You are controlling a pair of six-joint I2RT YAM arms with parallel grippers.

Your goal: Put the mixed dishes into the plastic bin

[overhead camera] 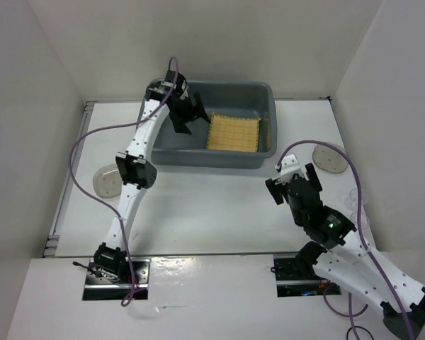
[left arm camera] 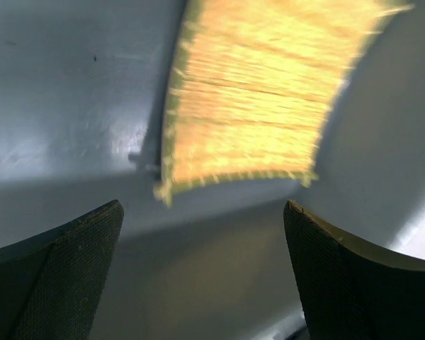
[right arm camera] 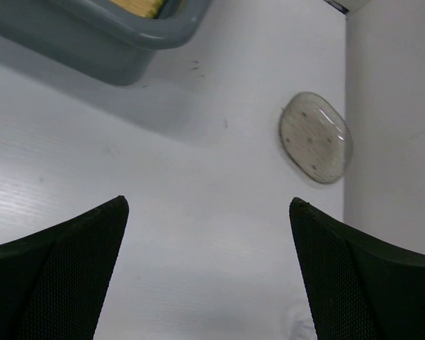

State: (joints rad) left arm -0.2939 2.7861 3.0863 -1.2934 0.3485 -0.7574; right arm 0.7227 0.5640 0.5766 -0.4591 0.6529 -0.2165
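The tan bamboo mat [overhead camera: 233, 132] lies flat in the right half of the grey plastic bin [overhead camera: 265, 91]. My left gripper [overhead camera: 191, 120] hangs open and empty inside the bin, just left of the mat. In the left wrist view the mat [left arm camera: 251, 99] lies on the bin floor [left arm camera: 64, 92] ahead of the open gripper [left arm camera: 202, 276]. One see-through plate [overhead camera: 108, 180] lies left of the left arm, another [overhead camera: 331, 157] at the right wall. My right gripper [overhead camera: 275, 180] is open and empty over the table; its wrist view shows that plate [right arm camera: 315, 138] ahead to the right and the bin's corner [right arm camera: 127, 35].
White walls close in the table on the left, back and right. Faint clear plastic items [overhead camera: 357, 204] lie by the right wall beside the right arm; I cannot tell what they are. Purple cables loop off both arms.
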